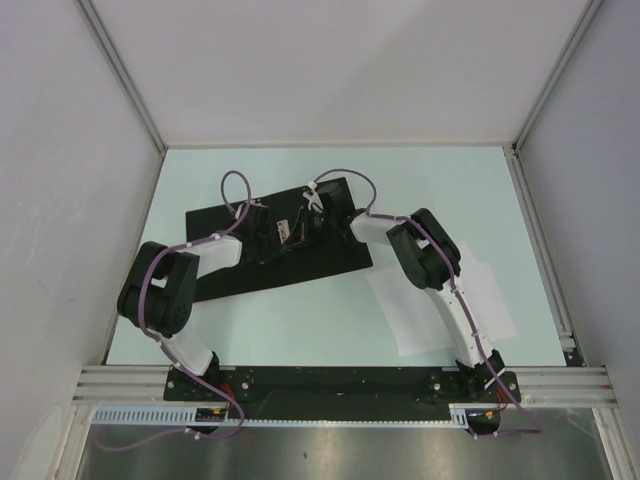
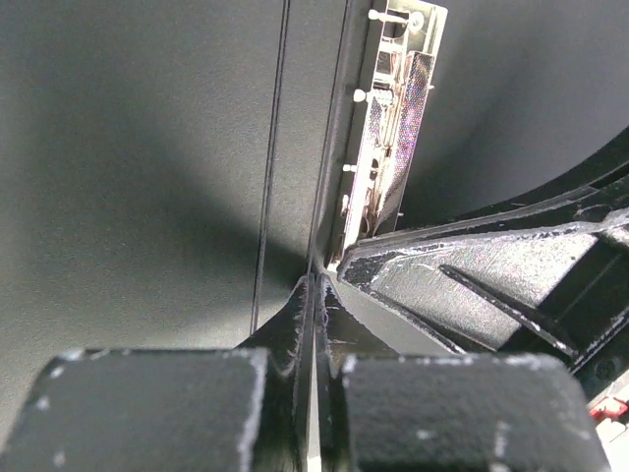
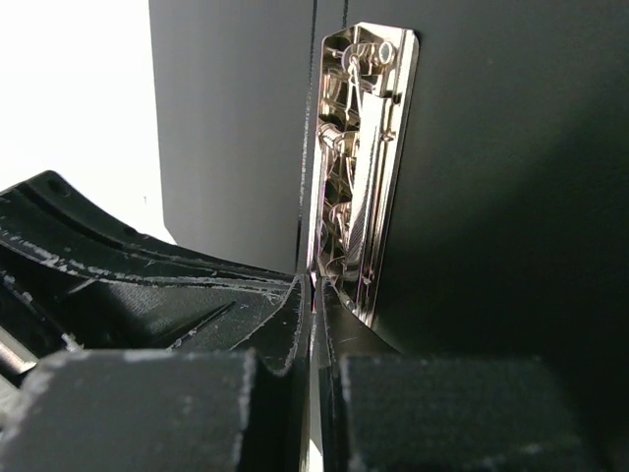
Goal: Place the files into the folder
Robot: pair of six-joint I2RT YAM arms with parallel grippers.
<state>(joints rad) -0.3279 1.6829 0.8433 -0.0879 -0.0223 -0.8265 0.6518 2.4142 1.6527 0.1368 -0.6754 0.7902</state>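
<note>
The files [image 1: 415,320] lie beside the open folder [image 1: 300,268]. Wrist views show its clip [image 3: 359,147]; left tool [image 2: 316,287] and right tool [image 3: 313,287] are pinched tight.

I'm seeing the right arm [image 1: 445,275] covering part of the files [image 1: 415,322], the left arm [image 1: 200,258] blocking some of the folder [image 1: 338,262].
</note>
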